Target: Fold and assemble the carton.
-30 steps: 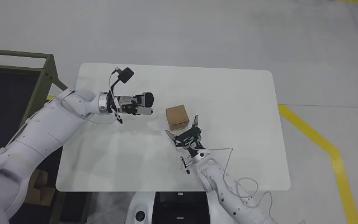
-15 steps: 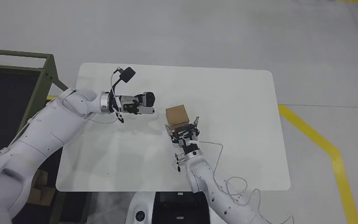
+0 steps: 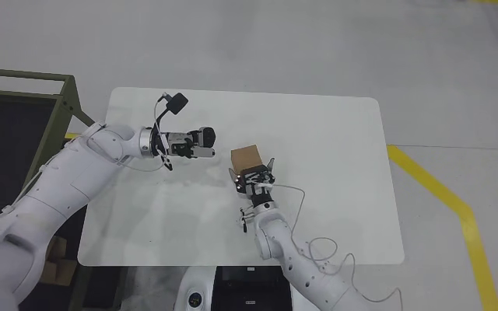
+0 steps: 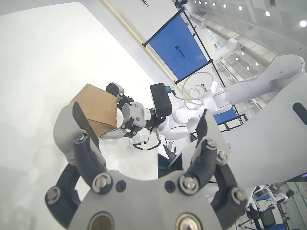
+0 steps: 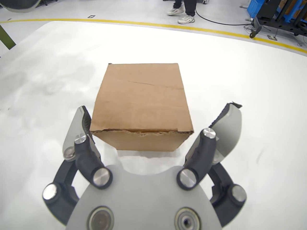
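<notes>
Carton count is one: a small brown cardboard box (image 3: 247, 158), flaps shut, contents hidden, near the middle of the white table (image 3: 334, 148). My right gripper (image 5: 157, 109) sits at its 6 o'clock, fingers spread either side of its near end. My left gripper (image 4: 139, 110), also spread, hangs at its 9 o'clock, apart.

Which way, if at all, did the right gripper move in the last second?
Yes. The right gripper slid up to the box, which stayed put.
</notes>
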Robot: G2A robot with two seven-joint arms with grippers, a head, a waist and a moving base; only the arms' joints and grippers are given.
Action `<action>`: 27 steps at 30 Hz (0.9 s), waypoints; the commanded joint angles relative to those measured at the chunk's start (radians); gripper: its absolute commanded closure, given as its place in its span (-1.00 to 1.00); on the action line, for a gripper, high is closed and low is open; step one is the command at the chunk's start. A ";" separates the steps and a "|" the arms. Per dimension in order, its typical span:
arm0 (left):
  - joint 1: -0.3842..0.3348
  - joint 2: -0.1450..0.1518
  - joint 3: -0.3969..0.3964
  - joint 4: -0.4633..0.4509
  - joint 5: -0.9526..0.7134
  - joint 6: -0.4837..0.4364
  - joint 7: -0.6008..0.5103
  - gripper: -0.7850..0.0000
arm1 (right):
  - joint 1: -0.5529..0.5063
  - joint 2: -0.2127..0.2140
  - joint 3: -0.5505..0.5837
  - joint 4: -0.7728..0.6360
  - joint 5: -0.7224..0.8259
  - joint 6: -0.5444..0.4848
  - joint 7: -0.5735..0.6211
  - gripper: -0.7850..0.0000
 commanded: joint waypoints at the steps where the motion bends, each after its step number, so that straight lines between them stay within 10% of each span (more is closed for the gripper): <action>1: 0.000 -0.001 -0.001 0.001 -0.001 0.001 -0.001 -1.00 | 0.002 -0.008 -0.003 0.015 0.019 0.003 -0.026 -1.00; 18: 0.009 -0.004 -0.017 0.005 0.007 0.003 -0.003 -1.00 | 0.091 -0.076 -0.004 0.168 0.113 0.000 -0.090 -1.00; 21: 0.009 -0.004 -0.020 0.002 0.009 0.006 -0.006 -1.00 | 0.098 -0.082 0.002 0.184 0.118 -0.007 -0.096 -0.44; 27: 0.013 -0.003 -0.026 -0.001 0.014 0.006 -0.006 -1.00 | 0.102 -0.090 0.015 0.198 0.119 -0.021 -0.105 0.04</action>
